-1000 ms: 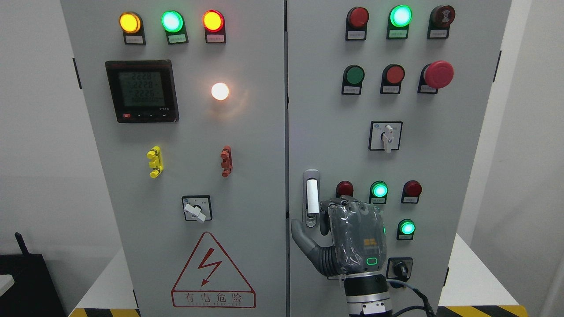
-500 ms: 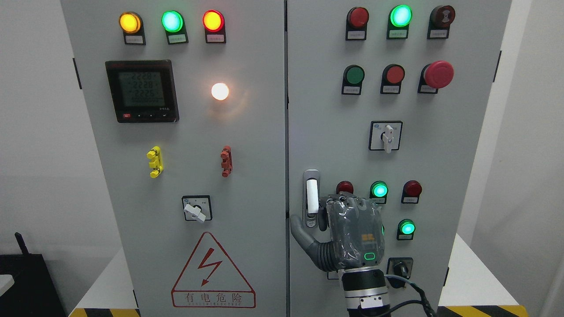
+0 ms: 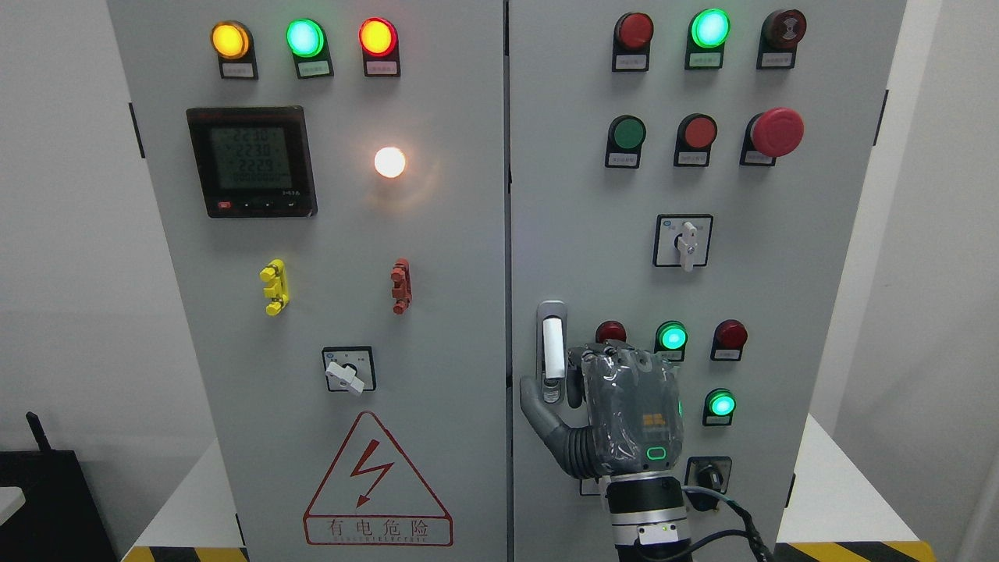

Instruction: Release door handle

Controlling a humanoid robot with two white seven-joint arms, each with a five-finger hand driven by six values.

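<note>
Around your right hand (image 3: 620, 417) sit a red lamp (image 3: 610, 331) and green lamps (image 3: 671, 336). Door handle (image 3: 552, 347) stands upright just left of the curled fingers (image 3: 576, 382); thumb (image 3: 538, 406) below it, contact unclear.

Right hand (image 3: 616, 414) is just right of door handle (image 3: 552, 343); fingers curled behind palm, contact with handle unclear. Forearm cut by bottom edge. Button labels too small to read. Cabinet (image 3: 437, 328) top and bottom cropped.

door handle (image 3: 552, 350) left of hand (image 3: 616, 406), buttons (image 3: 672, 336) above
</note>
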